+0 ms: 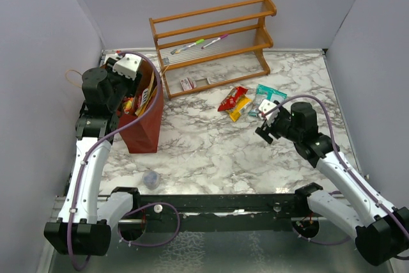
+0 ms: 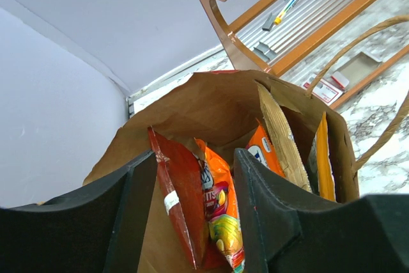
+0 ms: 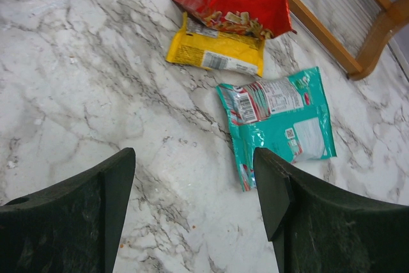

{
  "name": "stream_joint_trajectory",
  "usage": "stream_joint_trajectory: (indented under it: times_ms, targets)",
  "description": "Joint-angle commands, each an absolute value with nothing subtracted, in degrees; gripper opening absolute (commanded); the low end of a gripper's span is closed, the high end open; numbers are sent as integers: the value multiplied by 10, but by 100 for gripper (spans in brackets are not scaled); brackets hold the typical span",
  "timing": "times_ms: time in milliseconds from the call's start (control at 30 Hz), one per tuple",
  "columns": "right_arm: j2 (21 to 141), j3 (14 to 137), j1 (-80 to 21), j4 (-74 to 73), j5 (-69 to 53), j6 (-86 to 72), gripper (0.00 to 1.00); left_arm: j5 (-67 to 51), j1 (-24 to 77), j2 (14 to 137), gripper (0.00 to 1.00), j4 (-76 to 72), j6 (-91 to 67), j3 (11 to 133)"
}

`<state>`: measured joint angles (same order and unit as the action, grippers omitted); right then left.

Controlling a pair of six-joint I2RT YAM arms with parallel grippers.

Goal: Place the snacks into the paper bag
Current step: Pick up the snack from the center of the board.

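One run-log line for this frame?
left gripper: open, over paper bag | right gripper: open, over table | unbagged: red packet, yellow packet, teal packet

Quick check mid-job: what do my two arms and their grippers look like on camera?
The left arm and right arm are white links with black joint housings and bases; a thin purple cable runs along each, with a white block at the wrist. The left gripper and right gripper have two broad matte-black fingers.

Marble table (image 1: 211,151) bears paper bag (image 1: 144,131), rack (image 1: 214,57), packets (image 1: 233,98), cup (image 1: 151,179).
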<state>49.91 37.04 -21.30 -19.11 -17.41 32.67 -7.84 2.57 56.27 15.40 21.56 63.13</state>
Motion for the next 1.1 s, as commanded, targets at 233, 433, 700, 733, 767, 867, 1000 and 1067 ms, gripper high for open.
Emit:
stream_joint_trajectory:
  times_ms: [233, 433, 700, 733, 767, 867, 1000, 1067]
  targets:
    - [571, 384, -207, -147, -13, 313, 75, -99, 22, 545, 99, 179, 212, 639]
    - [646, 393, -207, -140, 30, 376, 75, -109, 22, 538, 99, 183, 214, 635]
    - [770, 369, -207, -41, 136, 438, 74, -133, 22, 535, 99, 186, 216, 629]
    - [784, 369, -207, -27, 147, 443, 73, -134, 22, 535, 99, 186, 216, 628]
    - [800, 370, -207, -15, 159, 446, 73, -135, 22, 535, 99, 187, 216, 628]
    - [845, 375, -207, 13, 184, 458, 72, -139, 22, 535, 99, 188, 219, 627]
    - [883, 380, -207, 36, 194, 472, 70, -142, 22, 534, 99, 192, 224, 628]
    - [898, 383, -207, 44, 200, 478, 69, -142, 22, 535, 99, 192, 224, 628]
